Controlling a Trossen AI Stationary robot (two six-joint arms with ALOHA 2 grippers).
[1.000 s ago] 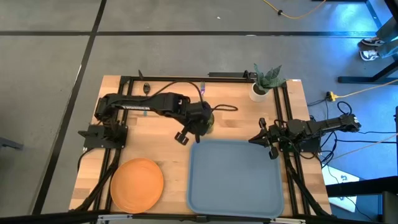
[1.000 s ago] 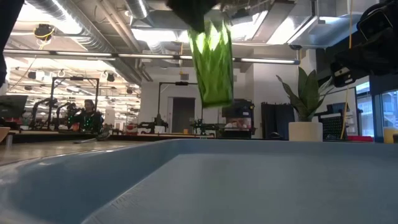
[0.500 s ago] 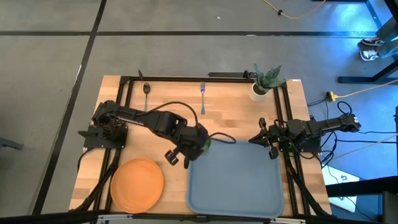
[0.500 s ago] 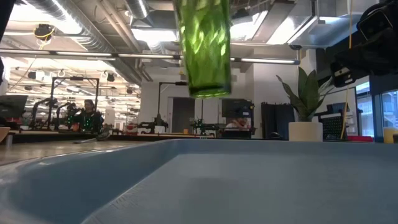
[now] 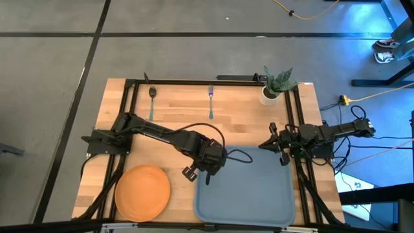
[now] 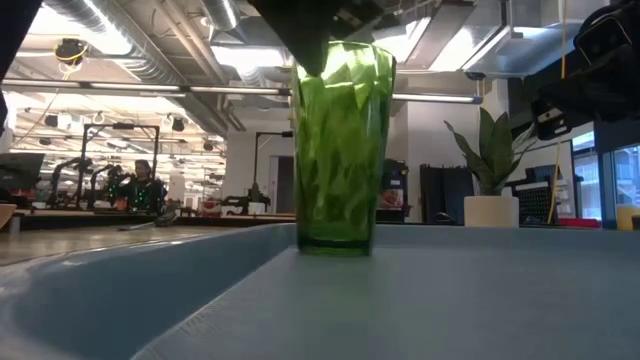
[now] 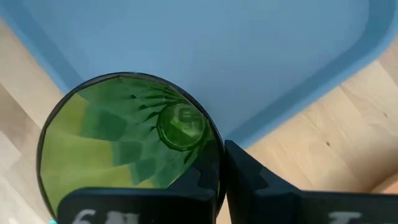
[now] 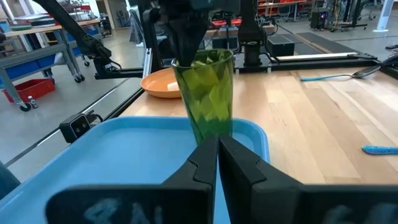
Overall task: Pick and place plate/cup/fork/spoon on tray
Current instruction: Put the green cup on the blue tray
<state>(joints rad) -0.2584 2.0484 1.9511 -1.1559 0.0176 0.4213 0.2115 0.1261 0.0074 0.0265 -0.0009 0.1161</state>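
Note:
The green cup (image 6: pixel 340 150) stands upright inside the far-left corner of the blue-grey tray (image 5: pixel 259 194), and my left gripper (image 5: pixel 208 165) is shut on its rim from above. Whether the cup's base (image 6: pixel 335 245) rests on the tray floor or hangs just over it, I cannot tell. The orange plate (image 5: pixel 142 191) lies flat on the table left of the tray. Along the far edge lie the spoon (image 5: pixel 151 97) and the fork (image 5: pixel 211 100). My right gripper (image 5: pixel 264 145) waits at the table's right side, level and shut on nothing. My left gripper pinches the cup's rim wall (image 7: pixel 214 155), one finger inside the cup and the other finger (image 7: pixel 255 180) outside it. The fingers come steeply from above, pointing down. The cup stays upright below them, its base low within the tray's rim.
A white pot with a green plant (image 5: pixel 272 90) stands at the far right corner. Black frame rails (image 5: pixel 194 81) run along the table's far edge and sides. The tray's floor right of the cup is bare.
My left gripper has carried the cup toward the table's near edge and downward, from above the wood beside the tray's far-left corner to inside that corner. The cup, first high and slightly tilted, is now upright and low in the tray.

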